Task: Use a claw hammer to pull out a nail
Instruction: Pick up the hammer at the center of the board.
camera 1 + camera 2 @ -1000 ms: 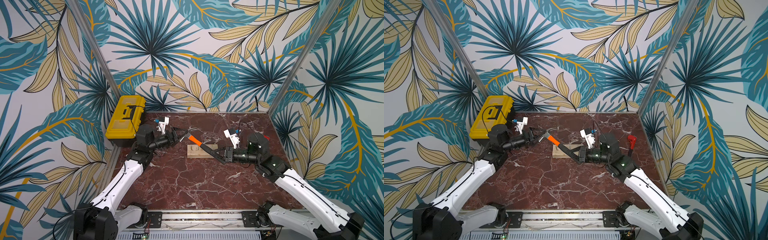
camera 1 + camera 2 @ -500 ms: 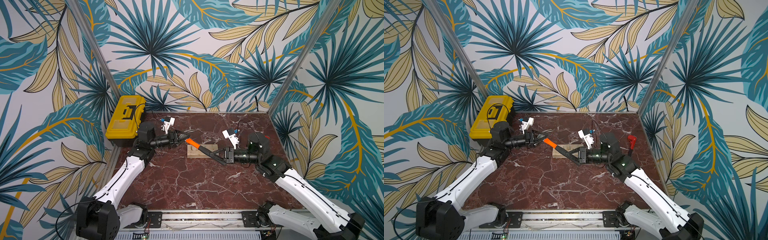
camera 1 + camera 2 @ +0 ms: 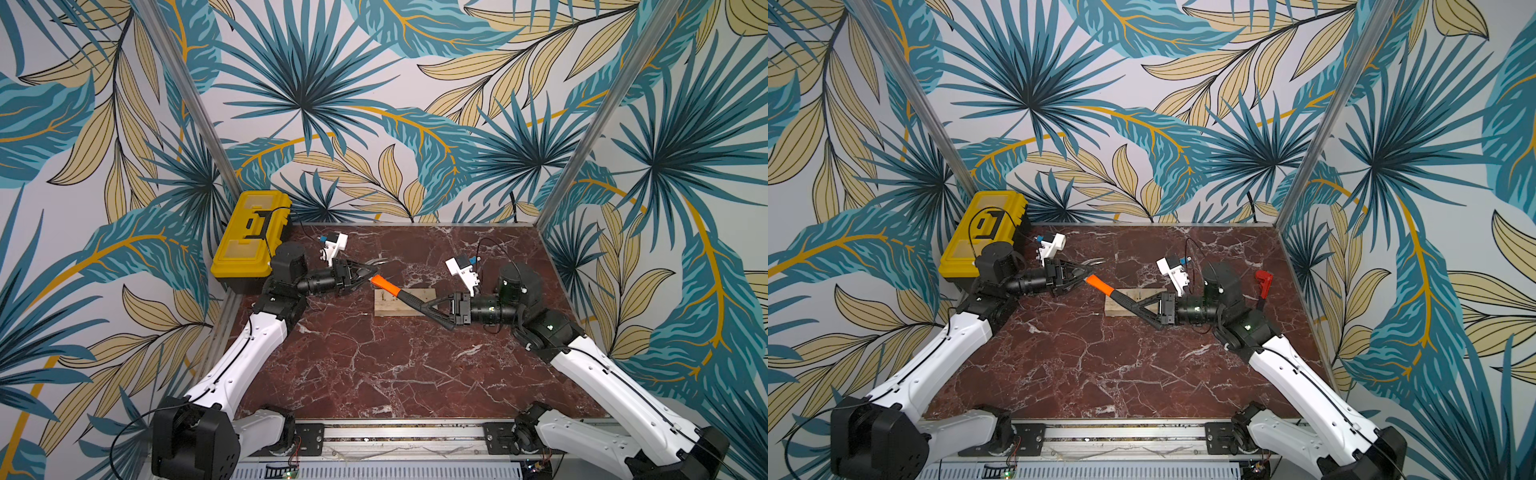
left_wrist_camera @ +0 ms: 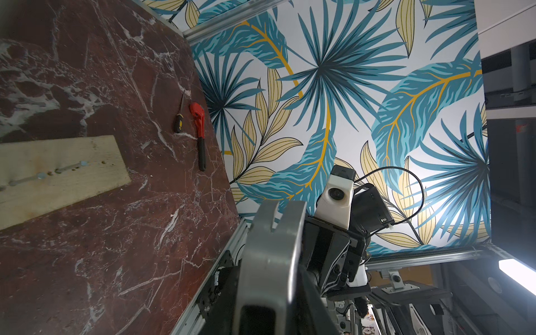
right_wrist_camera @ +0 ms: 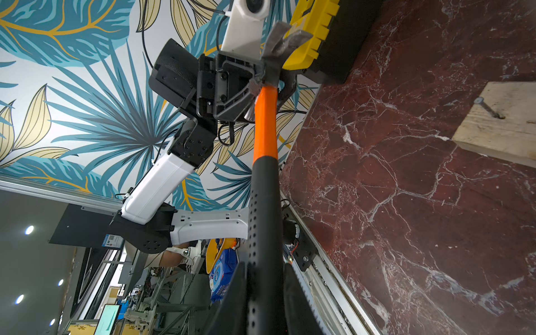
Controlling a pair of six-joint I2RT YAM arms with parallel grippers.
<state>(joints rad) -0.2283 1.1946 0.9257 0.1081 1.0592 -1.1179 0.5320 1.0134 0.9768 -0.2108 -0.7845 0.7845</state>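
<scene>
The claw hammer (image 3: 384, 284) hangs in the air between my two arms, above the wooden block (image 3: 405, 302). My right gripper (image 3: 428, 307) is shut on its black rubber handle (image 5: 265, 220). My left gripper (image 3: 368, 275) is shut on the steel head, with the forked claw (image 4: 275, 210) sticking out past its fingers. In the right wrist view the left gripper (image 5: 262, 81) clamps the head just above the orange shaft (image 5: 265, 121). A nail (image 5: 490, 110) stands tilted out of the wooden block (image 5: 504, 127).
A yellow toolbox (image 3: 249, 239) sits at the back left corner, just behind my left arm. A red-headed wrench (image 3: 1262, 282) and a small screwdriver (image 4: 179, 121) lie near the right wall. The wooden block (image 4: 58, 171) shows several nail marks.
My left gripper has stayed at the hammer head. My right gripper has kept its hold on the handle, shifting slightly left.
</scene>
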